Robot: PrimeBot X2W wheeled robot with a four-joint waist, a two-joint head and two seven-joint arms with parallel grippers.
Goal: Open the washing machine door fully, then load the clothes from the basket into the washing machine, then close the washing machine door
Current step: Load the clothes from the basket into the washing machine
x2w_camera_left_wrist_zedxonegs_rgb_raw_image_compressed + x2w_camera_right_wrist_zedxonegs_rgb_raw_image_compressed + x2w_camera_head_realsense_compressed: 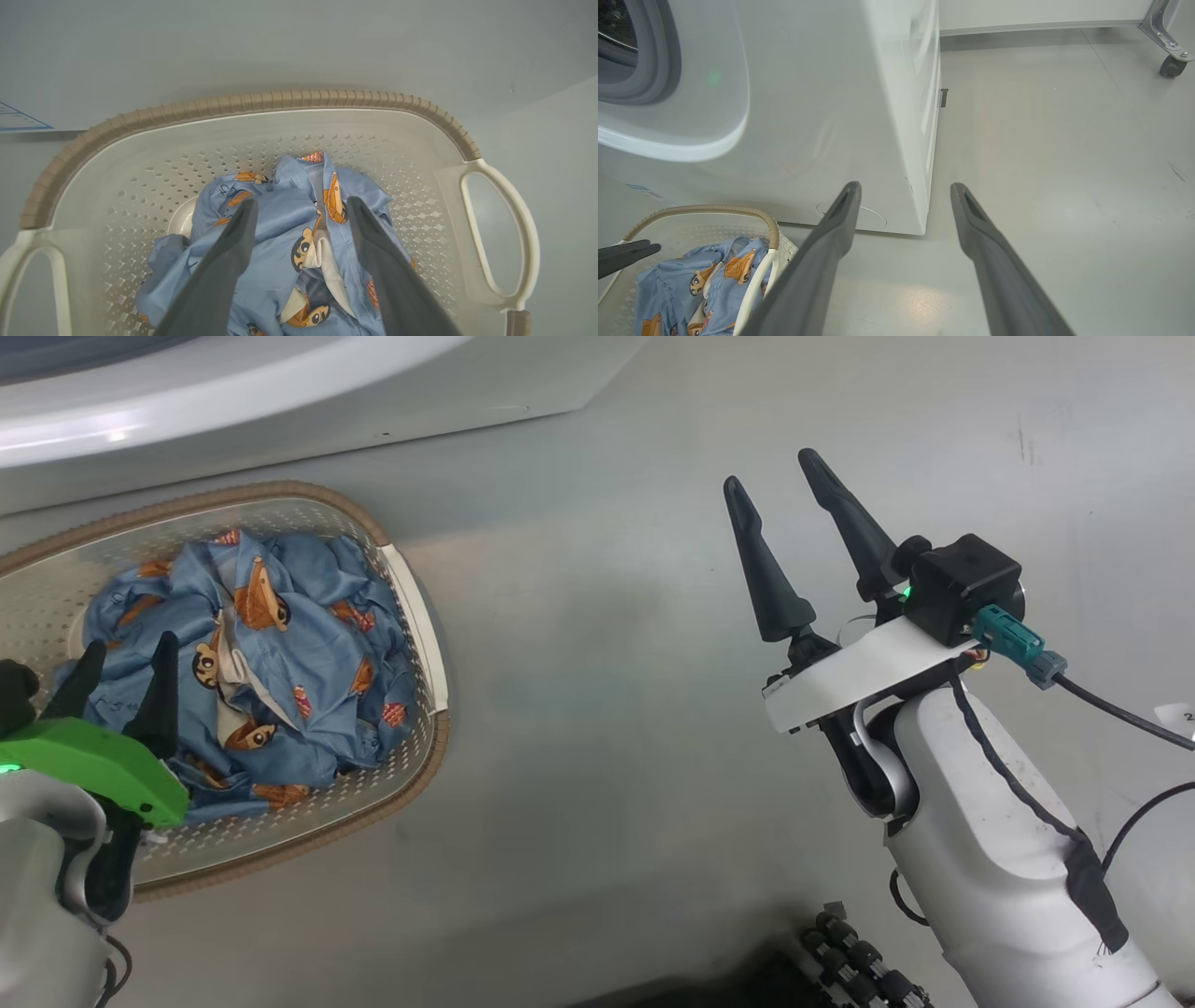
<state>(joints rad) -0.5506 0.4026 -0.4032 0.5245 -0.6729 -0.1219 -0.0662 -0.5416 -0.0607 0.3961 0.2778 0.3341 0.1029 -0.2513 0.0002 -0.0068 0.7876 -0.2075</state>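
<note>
At the far left, the left gripper (pixel 131 658) hangs over the basket (pixel 415 607), its two fingers spread apart and pointing down at the clothes (pixel 299 653). Nothing sits between the fingers, and I cannot tell whether the tips touch the fabric. The clothes lie crumpled in the bottom of the basket, which stands on the floor (pixel 653 709) just in front of the washing machine (pixel 280 392). In the right wrist view the machine's grey seal (pixel 663 56) shows around the round opening. Further right, well apart from the basket, the right gripper (pixel 770 471) is held above bare floor beside the machine's corner, fingers wide apart and holding nothing. A caster wheel (pixel 1171 65) stands at the far right.
</note>
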